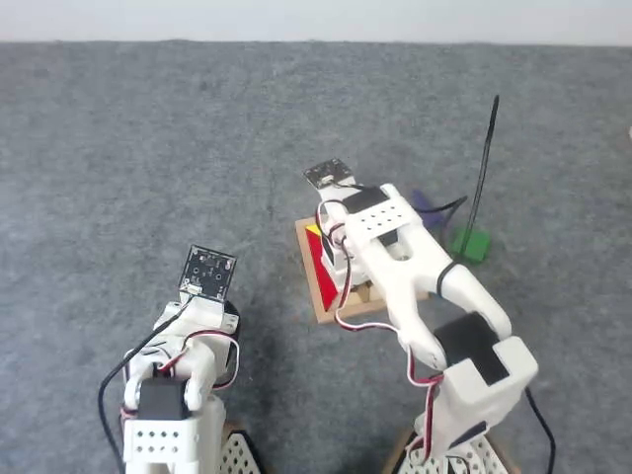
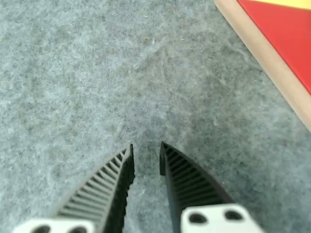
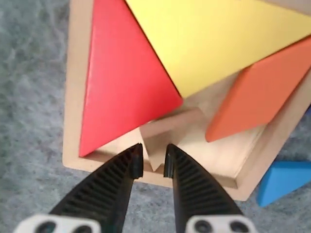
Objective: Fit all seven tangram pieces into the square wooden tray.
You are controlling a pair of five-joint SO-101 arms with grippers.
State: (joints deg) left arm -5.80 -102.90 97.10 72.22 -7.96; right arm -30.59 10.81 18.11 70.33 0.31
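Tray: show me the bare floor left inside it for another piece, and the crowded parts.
Bare floor lies between the red triangle, the orange piece and the rim of the tray beside the right gripper. A small unpainted piece sits in that gap. Those pieces and the yellow triangle pack the rest in view.

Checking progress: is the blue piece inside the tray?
No, the blue piece lies on the carpet outside the tray rim.

Grey felt mat (image 1: 148,148) covers the table. Pale wall strip (image 1: 316,20) runs along its far edge. Thin black rod (image 1: 484,168) stands nearly upright, right side.
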